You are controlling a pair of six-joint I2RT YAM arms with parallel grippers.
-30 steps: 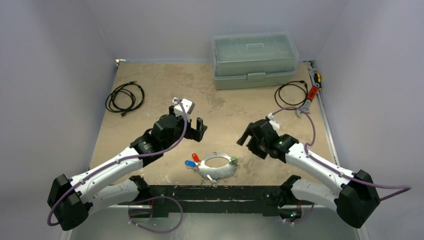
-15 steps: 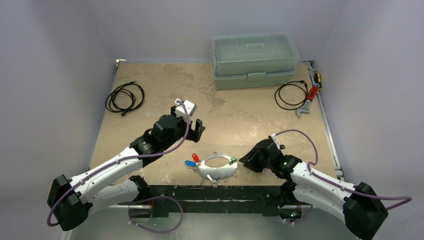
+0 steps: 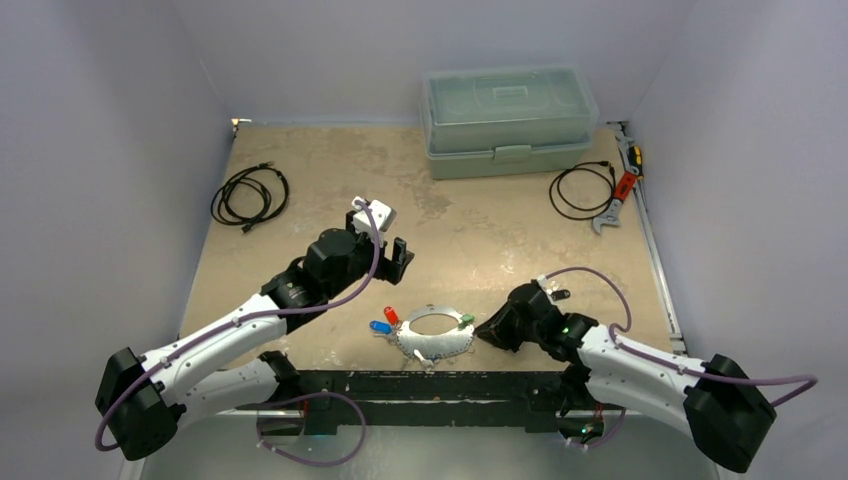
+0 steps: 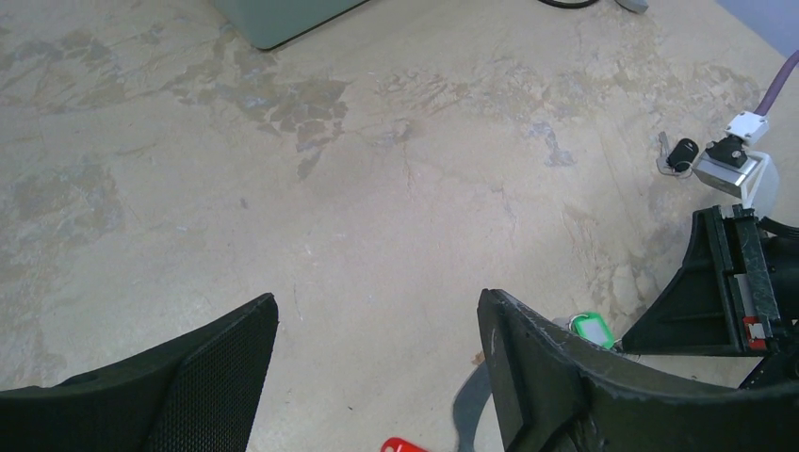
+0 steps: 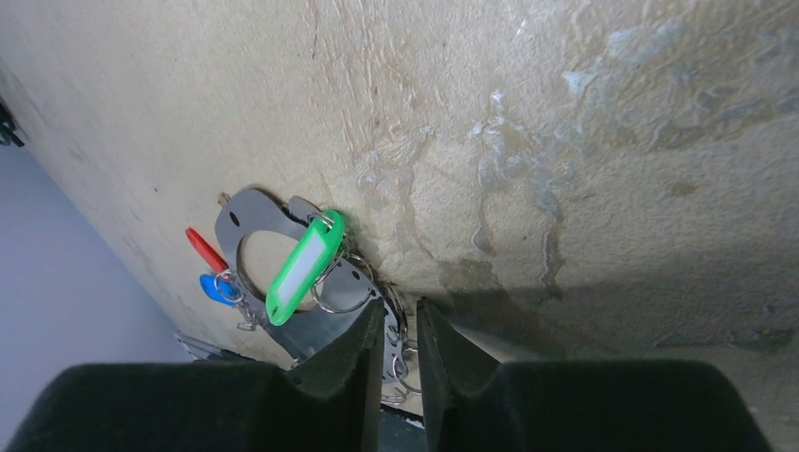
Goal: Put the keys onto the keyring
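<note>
The keyring (image 3: 440,350), a flat grey metal hoop, lies near the table's front edge. Keys with red (image 3: 391,315), blue (image 3: 380,326) and green (image 3: 466,320) tags hang on it by small wire rings. My right gripper (image 3: 490,328) is low at its right side. In the right wrist view the right gripper (image 5: 400,320) is nearly shut at the keyring (image 5: 254,212) rim, just past the green tag (image 5: 301,266). My left gripper (image 4: 377,301) hovers open and empty behind the hoop. A black-headed key (image 4: 680,153) lies loose by the right arm.
A pale green toolbox (image 3: 508,120) stands at the back. Coiled black cables lie at the left (image 3: 250,195) and back right (image 3: 582,188), beside a red-handled wrench (image 3: 620,190). A black rail (image 3: 430,385) runs along the near edge.
My right arm swung down and toward the near edge to the keyring's right side, and its jaws nearly closed from wide open. The left jaws narrowed slightly; that arm barely moved.
</note>
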